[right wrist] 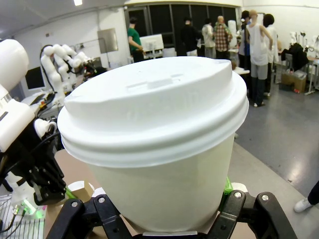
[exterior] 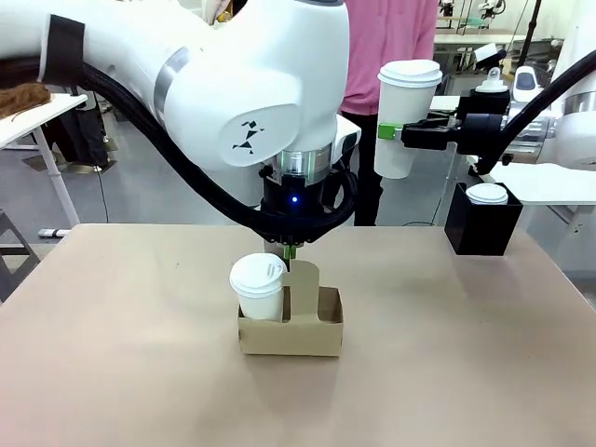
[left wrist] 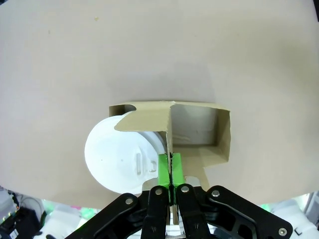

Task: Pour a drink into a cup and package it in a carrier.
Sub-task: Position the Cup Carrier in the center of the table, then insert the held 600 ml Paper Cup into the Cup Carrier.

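Observation:
A brown cardboard carrier [exterior: 291, 333] stands at the table's middle. One white lidded cup [exterior: 258, 284] sits in its left hole; the right hole is empty. My left gripper [exterior: 291, 250] points straight down, shut on the carrier's upright handle tab [exterior: 304, 279]. The left wrist view looks down on that gripper [left wrist: 171, 162], the carrier [left wrist: 223, 132] and the cup's lid [left wrist: 119, 157]. At the upper right, high above the table, my right gripper [exterior: 396, 132] is shut on a second white lidded cup [exterior: 408, 102]. That cup [right wrist: 154, 134] is close up in the right wrist view. The drink is hidden.
A black box [exterior: 482, 228] with a white lid [exterior: 487, 194] on top stands at the table's far right. A person in a pink top [exterior: 386, 47] stands beyond the far edge. The tan table [exterior: 140, 354] is bare around the carrier.

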Controlling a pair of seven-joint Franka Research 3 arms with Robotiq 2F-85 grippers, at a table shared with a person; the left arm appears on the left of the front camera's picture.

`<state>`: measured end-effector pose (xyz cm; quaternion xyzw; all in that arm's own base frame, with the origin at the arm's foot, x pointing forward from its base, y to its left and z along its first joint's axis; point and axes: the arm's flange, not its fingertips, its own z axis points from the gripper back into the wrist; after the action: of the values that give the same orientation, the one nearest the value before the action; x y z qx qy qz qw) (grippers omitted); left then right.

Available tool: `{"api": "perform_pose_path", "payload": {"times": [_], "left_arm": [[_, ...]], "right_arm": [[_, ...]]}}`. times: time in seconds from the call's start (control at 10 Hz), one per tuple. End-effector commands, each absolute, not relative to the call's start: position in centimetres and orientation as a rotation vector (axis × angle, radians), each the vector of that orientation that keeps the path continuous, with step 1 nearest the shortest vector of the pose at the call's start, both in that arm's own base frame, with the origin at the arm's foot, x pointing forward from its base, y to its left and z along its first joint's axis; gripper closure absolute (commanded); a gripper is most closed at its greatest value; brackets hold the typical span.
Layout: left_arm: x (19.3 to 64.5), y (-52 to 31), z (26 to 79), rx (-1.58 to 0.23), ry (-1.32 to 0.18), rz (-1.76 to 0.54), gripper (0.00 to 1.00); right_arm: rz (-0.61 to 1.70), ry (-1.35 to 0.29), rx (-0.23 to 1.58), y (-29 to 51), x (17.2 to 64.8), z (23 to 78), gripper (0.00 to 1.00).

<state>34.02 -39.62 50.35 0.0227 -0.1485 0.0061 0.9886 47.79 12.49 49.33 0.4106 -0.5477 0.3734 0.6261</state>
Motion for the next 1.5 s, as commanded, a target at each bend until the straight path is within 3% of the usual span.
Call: {"api": "perform_pose_path", "payload": {"times": [0.0, 0.9, 1.0, 1.1, 1.2, 1.4], "left_arm": [[33.9, -39.9, 49.2, 0.044, -0.333, 0.043, 0.98], [34.2, -39.9, 49.2, 0.044, -0.290, 0.017, 0.98], [34.1, -40.1, 49.4, 0.039, -0.291, 0.014, 0.39], [34.1, -39.6, 49.9, -0.003, -0.269, -0.029, 0.39], [34.1, -39.1, 50.8, -0.027, -0.276, -0.052, 0.00], [33.9, -37.6, 53.2, -0.063, -0.267, -0.118, 0.00]], "right_arm": [[0.859, -1.261, 0.947, 12.6, 47.6, 49.7, 0.19], [0.859, -1.261, 0.947, 12.6, 47.6, 49.7, 0.19], [0.859, -1.261, 0.947, 12.6, 47.6, 49.7, 0.19], [0.857, -1.256, 0.942, 12.5, 47.8, 49.3, 0.19], [0.872, -1.204, 0.992, 12.6, 49.7, 49.1, 0.19], [0.967, -1.095, 1.076, 13.3, 52.8, 47.9, 0.19]]}}
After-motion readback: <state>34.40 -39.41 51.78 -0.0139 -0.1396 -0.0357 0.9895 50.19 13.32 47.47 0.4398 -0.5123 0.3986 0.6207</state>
